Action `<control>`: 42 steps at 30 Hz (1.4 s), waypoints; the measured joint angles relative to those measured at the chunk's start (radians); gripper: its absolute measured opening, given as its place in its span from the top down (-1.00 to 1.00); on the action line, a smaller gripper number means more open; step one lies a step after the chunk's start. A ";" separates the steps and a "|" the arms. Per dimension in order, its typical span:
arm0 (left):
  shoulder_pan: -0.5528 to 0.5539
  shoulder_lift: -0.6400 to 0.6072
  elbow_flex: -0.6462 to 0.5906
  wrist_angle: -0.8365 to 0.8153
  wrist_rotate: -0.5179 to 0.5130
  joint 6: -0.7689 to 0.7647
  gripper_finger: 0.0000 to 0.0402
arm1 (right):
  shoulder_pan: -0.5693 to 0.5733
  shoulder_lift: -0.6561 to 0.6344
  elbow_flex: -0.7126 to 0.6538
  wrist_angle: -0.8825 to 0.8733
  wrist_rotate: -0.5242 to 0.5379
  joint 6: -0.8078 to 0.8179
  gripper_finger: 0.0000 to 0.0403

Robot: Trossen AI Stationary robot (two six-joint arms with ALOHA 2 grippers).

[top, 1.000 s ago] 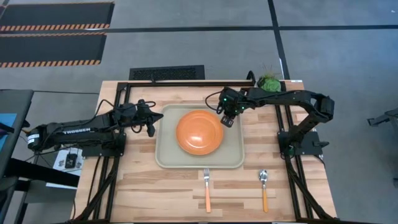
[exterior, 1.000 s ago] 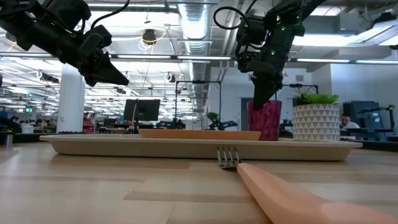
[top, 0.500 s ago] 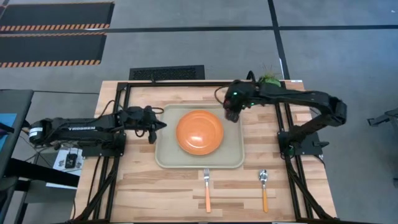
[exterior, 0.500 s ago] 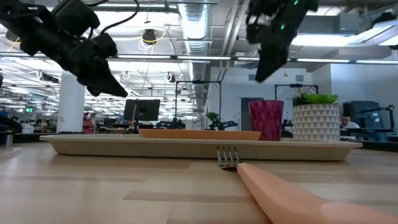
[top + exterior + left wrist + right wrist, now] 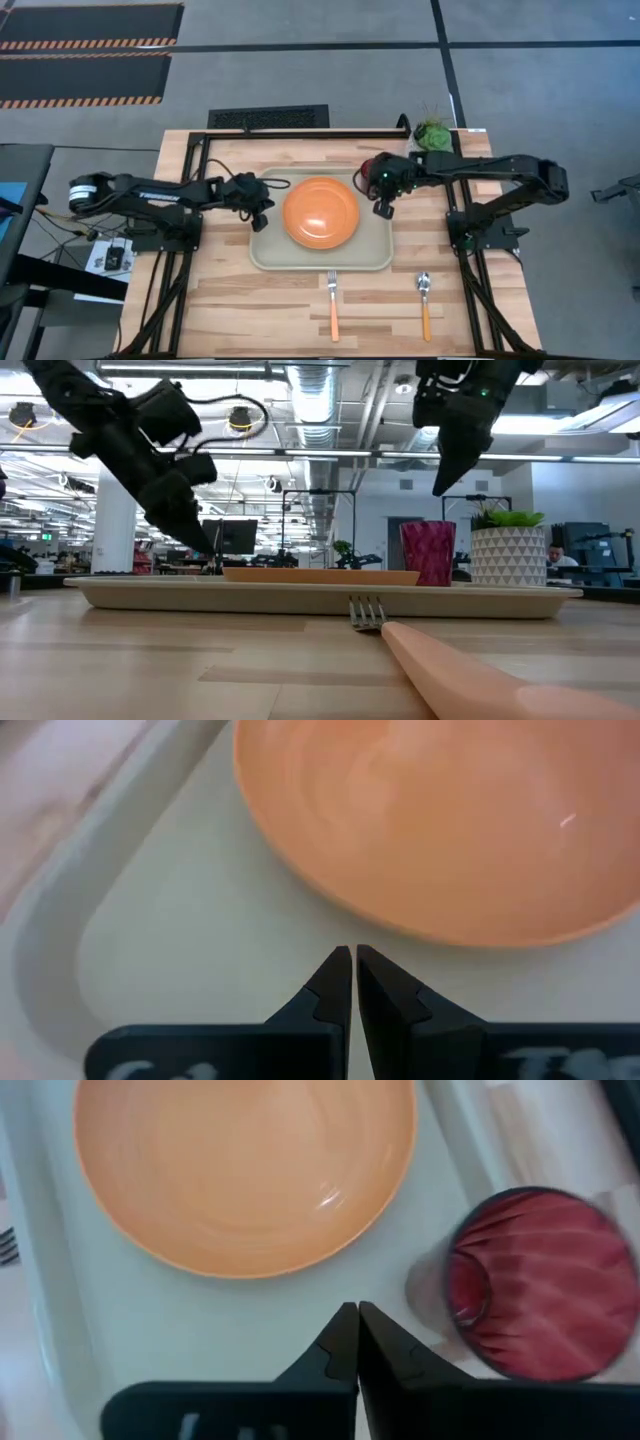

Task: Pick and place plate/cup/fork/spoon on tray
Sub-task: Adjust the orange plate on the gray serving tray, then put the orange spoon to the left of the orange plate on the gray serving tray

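The orange plate (image 5: pixel 320 211) lies flat in the middle of the beige tray (image 5: pixel 268 255). The red faceted cup (image 5: pixel 525 1285) stands upright on its base in the tray's far right corner; it also shows in the low view (image 5: pixel 427 553). The fork (image 5: pixel 332 300) and the spoon (image 5: pixel 424 298) lie on the wood near the table's front edge. My right gripper (image 5: pixel 383 208) is shut and empty, above the tray between cup and plate. My left gripper (image 5: pixel 262 218) is shut and empty, pointing down over the tray's left part beside the plate (image 5: pixel 430 820).
A white pot with a green plant (image 5: pixel 432 132) stands at the far right, behind the tray. A black frame (image 5: pixel 300 133) runs along the table's far edge and sides. Bare wood lies to the left and right of the fork and spoon.
My right gripper has risen off the cup and gone a little toward the table's near edge; the cup stays upright on the tray. My left gripper has gone toward the table's right edge over the tray's left rim, tipped downward and come lower.
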 joint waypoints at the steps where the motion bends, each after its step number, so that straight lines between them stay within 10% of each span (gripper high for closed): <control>1: 0.000 0.026 0.009 -0.007 -0.011 0.001 0.97 | 0.008 0.005 -0.001 -0.002 0.000 0.002 0.88; 16: 0.003 0.274 0.146 -0.015 -0.085 0.065 0.97 | 0.031 0.003 0.000 0.008 0.002 0.013 0.90; 42: -0.004 0.162 0.112 -0.030 0.033 0.020 0.97 | 0.142 -0.009 0.000 -0.042 0.001 0.152 0.95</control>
